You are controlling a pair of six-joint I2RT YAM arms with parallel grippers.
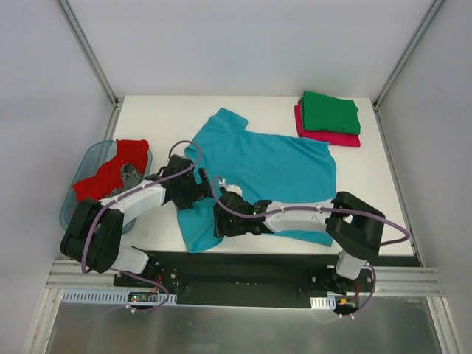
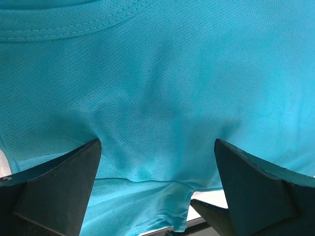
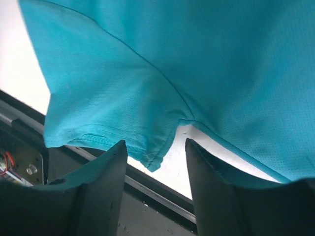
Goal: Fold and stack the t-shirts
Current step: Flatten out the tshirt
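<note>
A teal t-shirt (image 1: 265,166) lies spread flat across the middle of the table, one sleeve at the near edge. My left gripper (image 1: 193,190) is open with its fingers (image 2: 54,187) wide apart over the teal cloth (image 2: 157,88) near the collar seam, holding nothing. My right gripper (image 1: 221,223) is open, and the sleeve's hem corner (image 3: 155,157) lies between its fingers (image 3: 93,187), which are not closed on it. A folded green shirt (image 1: 330,112) lies on a folded pink-red shirt (image 1: 324,137) at the back right. A red shirt (image 1: 110,173) and a grey one (image 1: 131,175) sit in the basket.
The translucent blue basket (image 1: 70,210) stands at the table's left edge beside my left arm. The black rail (image 3: 157,196) runs along the near table edge under my right gripper. Grey walls and metal posts enclose the table.
</note>
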